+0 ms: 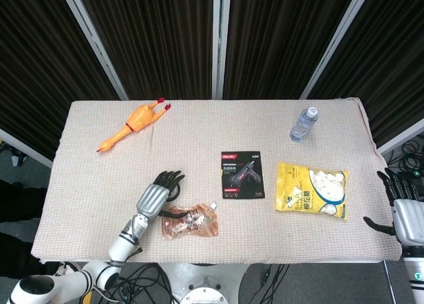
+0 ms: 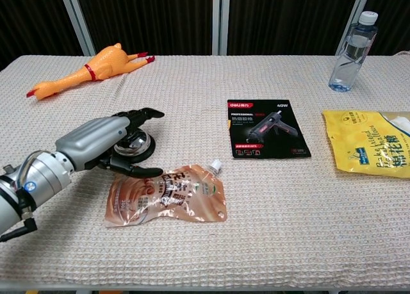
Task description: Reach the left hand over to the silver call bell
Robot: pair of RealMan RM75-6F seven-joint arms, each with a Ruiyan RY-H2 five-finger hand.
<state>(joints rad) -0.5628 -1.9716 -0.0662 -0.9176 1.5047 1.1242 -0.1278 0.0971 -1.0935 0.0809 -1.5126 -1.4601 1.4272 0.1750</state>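
Note:
The silver call bell (image 2: 136,144) stands on the cloth left of centre, just above a brown spout pouch (image 2: 168,195). My left hand (image 2: 101,141) lies over the bell from the left, fingers stretched across its top and thumb along its near side, so much of the dome is covered. Whether the fingers touch the bell I cannot tell. From the head view the left hand (image 1: 156,195) hides nearly all of the bell (image 1: 174,193). My right hand (image 1: 403,209) hangs off the table's right edge, fingers apart and holding nothing.
A rubber chicken (image 2: 86,70) lies at the back left. A boxed glue gun (image 2: 264,128) sits mid-table, a yellow snack bag (image 2: 368,151) to its right, a water bottle (image 2: 350,52) at the back right. The cloth-covered table (image 1: 199,128) ends near my right hand.

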